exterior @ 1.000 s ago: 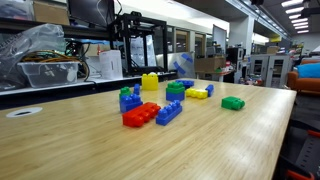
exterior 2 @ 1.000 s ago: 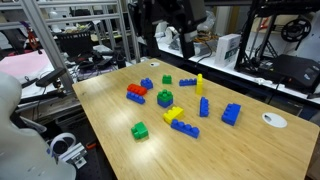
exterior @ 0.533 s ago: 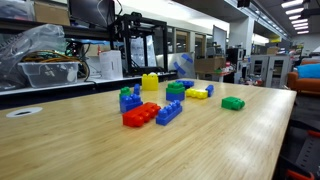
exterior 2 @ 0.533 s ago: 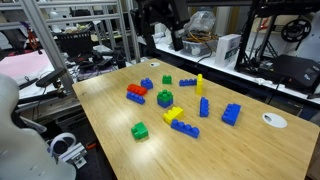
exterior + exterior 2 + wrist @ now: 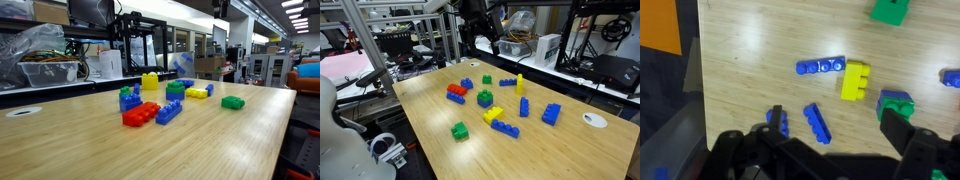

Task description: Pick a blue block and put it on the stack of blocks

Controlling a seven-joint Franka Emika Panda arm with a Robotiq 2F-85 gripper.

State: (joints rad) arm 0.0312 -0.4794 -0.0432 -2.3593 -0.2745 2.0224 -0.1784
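With the hand point(image 5: 834, 120) wide and empty, centre it over the blue block point(image 5: 551, 114) (apparently the chunky one) before descending.

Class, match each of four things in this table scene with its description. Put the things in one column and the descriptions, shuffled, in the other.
Things:
1. stack of blocks
2. blue block
3. red brick
4. gripper

Descriptions:
A. nearest the white disc
B. open, holding nothing
C. short upright pile, partly green
D. the only piece of its colour on the table

Pairs: 1-C; 2-A; 3-D; 4-B
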